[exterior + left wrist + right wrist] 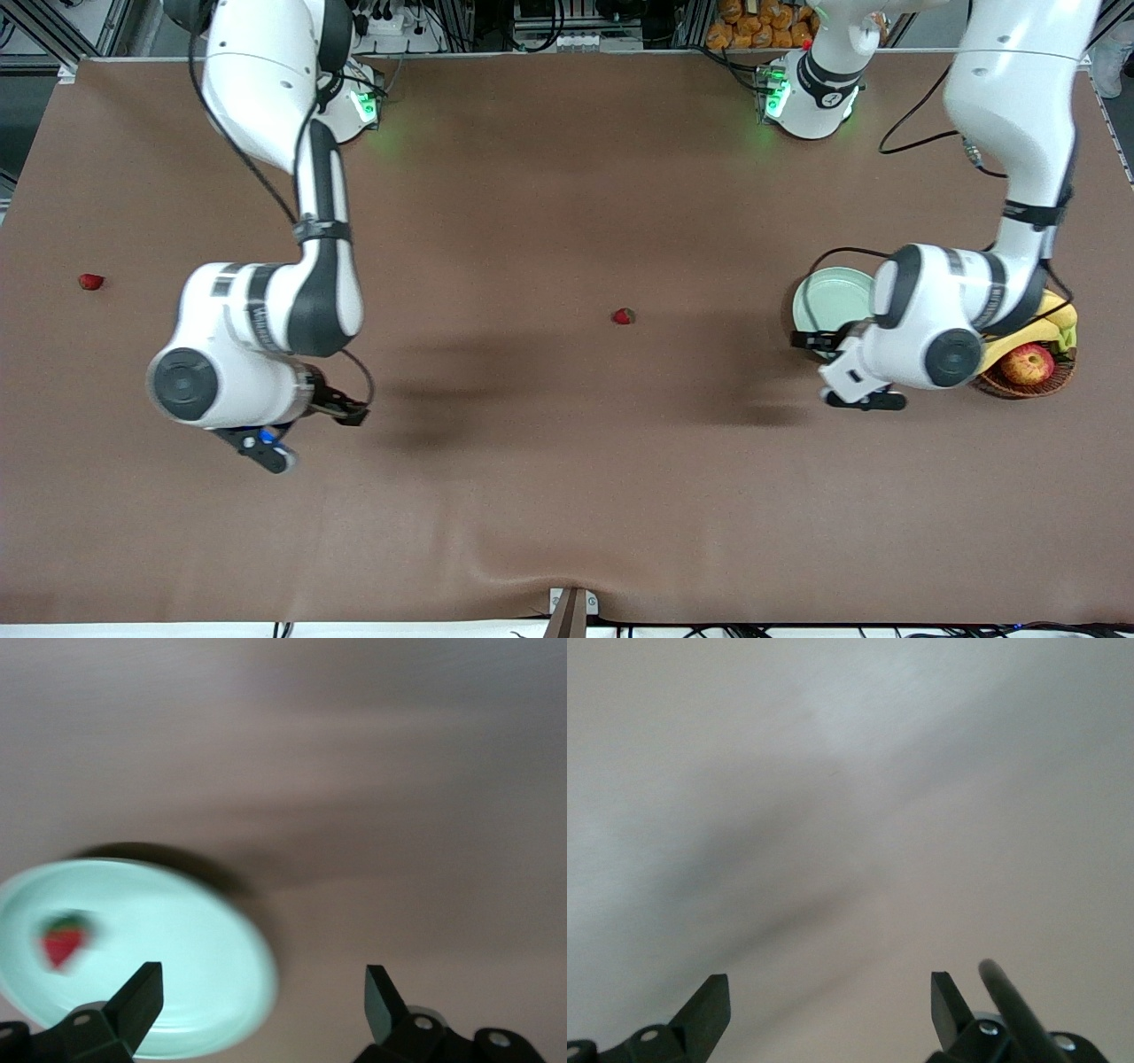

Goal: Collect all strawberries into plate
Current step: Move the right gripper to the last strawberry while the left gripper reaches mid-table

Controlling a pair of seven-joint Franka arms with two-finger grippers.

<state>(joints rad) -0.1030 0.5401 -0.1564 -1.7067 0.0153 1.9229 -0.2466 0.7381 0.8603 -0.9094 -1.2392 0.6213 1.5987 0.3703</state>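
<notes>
The pale green plate (828, 306) lies near the left arm's end of the table, partly hidden by the left arm. In the left wrist view one strawberry (64, 939) lies in the plate (190, 943). My left gripper (264, 992) is open and holds nothing, hanging over the plate's edge and the bare table beside it (864, 397). A second strawberry (624, 316) lies on the table's middle. A third strawberry (90, 282) lies toward the right arm's end. My right gripper (266, 447) hangs open over bare brown table (831, 992).
A brown wicker basket (1059, 377) with an apple (1028, 363) and bananas stands right beside the plate, toward the left arm's end. The brown cloth has a ripple at the front edge (496, 558).
</notes>
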